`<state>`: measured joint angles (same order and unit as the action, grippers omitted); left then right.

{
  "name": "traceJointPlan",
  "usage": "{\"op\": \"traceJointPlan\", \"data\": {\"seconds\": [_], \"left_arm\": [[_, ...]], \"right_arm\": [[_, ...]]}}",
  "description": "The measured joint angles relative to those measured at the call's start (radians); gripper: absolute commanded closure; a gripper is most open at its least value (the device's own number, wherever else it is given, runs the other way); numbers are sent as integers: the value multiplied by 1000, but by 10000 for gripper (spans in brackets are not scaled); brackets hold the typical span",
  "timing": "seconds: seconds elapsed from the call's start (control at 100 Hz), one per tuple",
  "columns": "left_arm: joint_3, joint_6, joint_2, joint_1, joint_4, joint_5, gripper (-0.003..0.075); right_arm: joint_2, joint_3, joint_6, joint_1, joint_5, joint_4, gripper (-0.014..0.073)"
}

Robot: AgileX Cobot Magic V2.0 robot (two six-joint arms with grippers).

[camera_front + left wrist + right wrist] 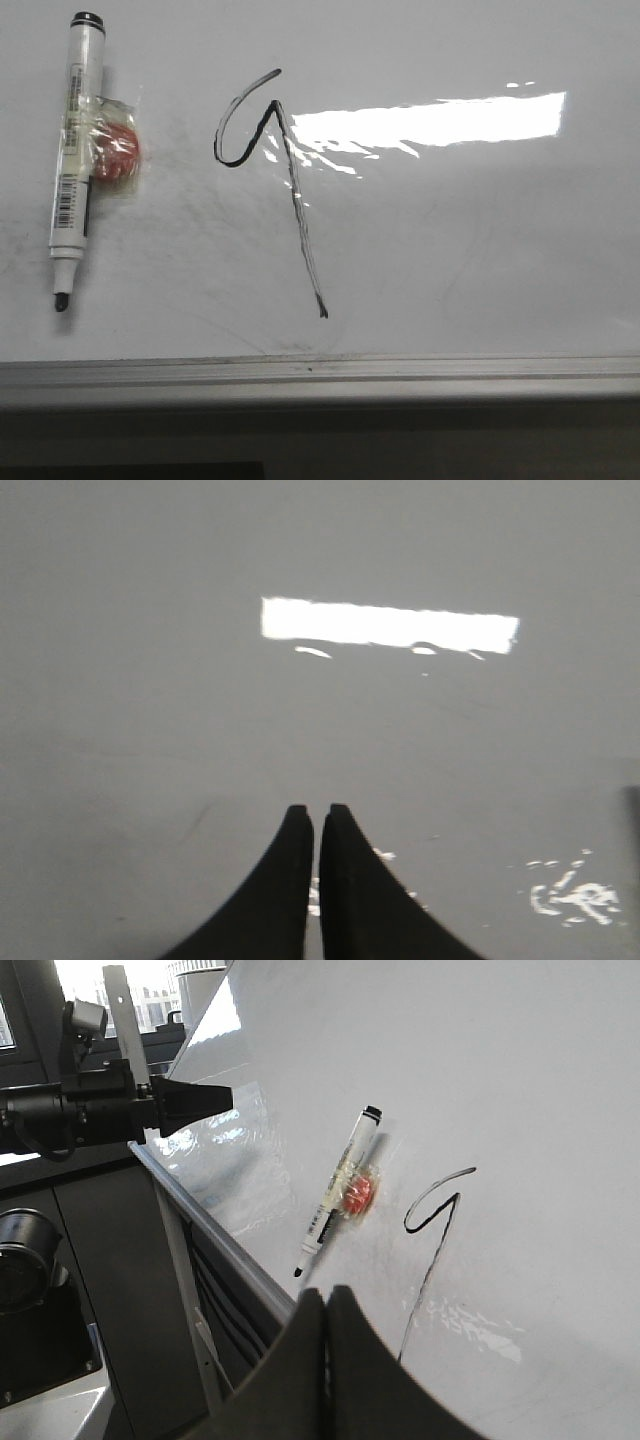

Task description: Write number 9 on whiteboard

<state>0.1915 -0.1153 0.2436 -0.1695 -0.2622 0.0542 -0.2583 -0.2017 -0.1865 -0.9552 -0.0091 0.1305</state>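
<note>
The number 9 [275,170] is drawn in thin black stroke on the whiteboard [470,250], a small pointed loop above a long slanted tail. It also shows in the right wrist view [435,1230]. A white marker [74,150] with a black cap end and bare tip lies on the board to the left of the 9, with an orange-red lump [116,150] taped to it. My left gripper [320,810] is shut and empty over bare board. My right gripper [326,1292] is shut and empty, near the board's rim, apart from the marker [335,1195].
The whiteboard's grey metal rim [320,370] runs along the near edge, with a dark drop below it. A bright lamp glare [430,120] lies right of the 9. The left arm [110,1110] shows beyond the board's edge in the right wrist view.
</note>
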Motion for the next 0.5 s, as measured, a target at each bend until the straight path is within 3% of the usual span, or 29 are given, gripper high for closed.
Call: {"op": "traceJointPlan", "data": {"seconds": [0.15, 0.5], "left_arm": [[-52, -1, -35, 56, 29, 7, 741], [-171, -2, -131, 62, 61, 7, 741]], "right_arm": [[0, 0, 0, 0, 0, 0, 657], [0, 0, 0, 0, -2, 0, 657]]}}
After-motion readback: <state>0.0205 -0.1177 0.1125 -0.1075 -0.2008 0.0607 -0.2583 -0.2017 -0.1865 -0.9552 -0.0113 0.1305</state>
